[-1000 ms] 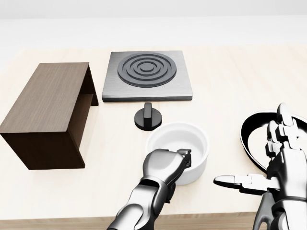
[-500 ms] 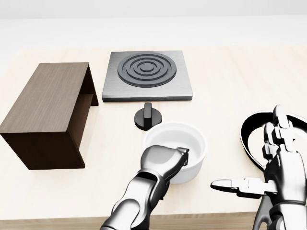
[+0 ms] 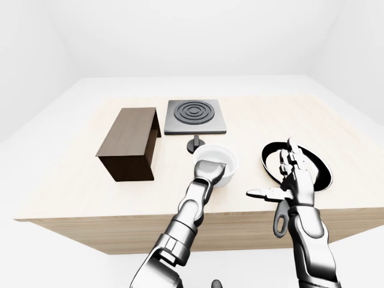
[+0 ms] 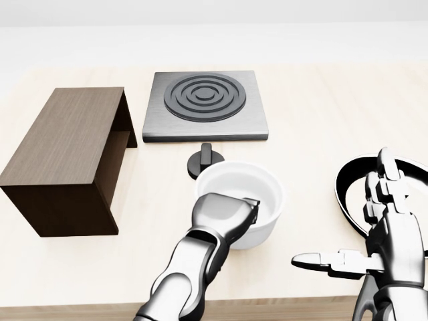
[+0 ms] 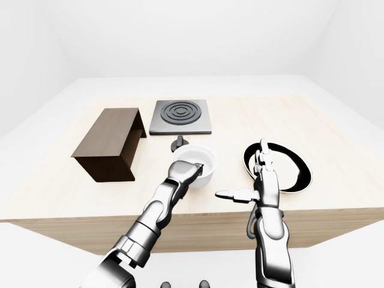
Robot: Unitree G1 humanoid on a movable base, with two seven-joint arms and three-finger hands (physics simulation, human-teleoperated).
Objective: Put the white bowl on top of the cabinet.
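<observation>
- White bowl (image 4: 249, 194): near the tabletop's near edge in the head view, just below the black knob (image 4: 205, 162), well right of the cabinet (image 4: 63, 157); whether lifted clear or resting on the wood cannot be told.
- Left hand (image 4: 224, 219): clamped on the bowl's near rim, fingers hooked over the lip into the hollow.
- Judged step: lifting and carrying leftward. Best kept level, raised above the cabinet's top edge before crossing, then lowered flat onto the middle of the top panel.
- One-sided rim pinch likely to let the far side sag; slow wrist motion advisable.
- Bowl: smooth, glossy, round, straight-walled, thick-lipped, empty.
- Cabinet: dark brown wood grain, long box, flat top, open on the side facing the stove plate, with a shelf inside.
- Stove plate (image 4: 206, 105): square brushed grey metal with dark concentric rings.
- Knob: round black disc with an upright bar.
- Right hand (image 4: 381, 234): spread wide, grasping nothing, hovering at the lower right over the pan.
- Pan (image 3: 300, 165): round, pale inside, shiny black rim, partly hidden by that hand.
- Tabletop (image 4: 314, 120): pale matt wood, fine grain.
</observation>
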